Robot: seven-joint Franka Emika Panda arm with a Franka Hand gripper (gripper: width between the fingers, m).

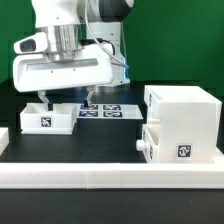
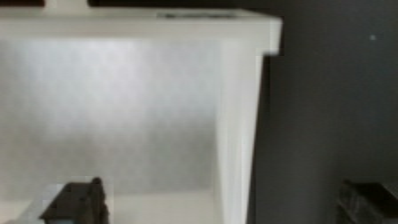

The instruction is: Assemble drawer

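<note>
A small white tray with a tag on its front lies on the black table at the exterior view's left. My gripper is open and low over it. One finger reaches inside the tray and the other is outside its wall. In the wrist view the tray fills the left part of the frame, with its side wall between my dark fingertips. My gripper holds nothing. The tall white housing stands at the right, with a second knobbed tray set in its lower slot.
The marker board lies flat behind the tray, between it and the housing. A long low white rail runs along the table's front edge and turns up the left side.
</note>
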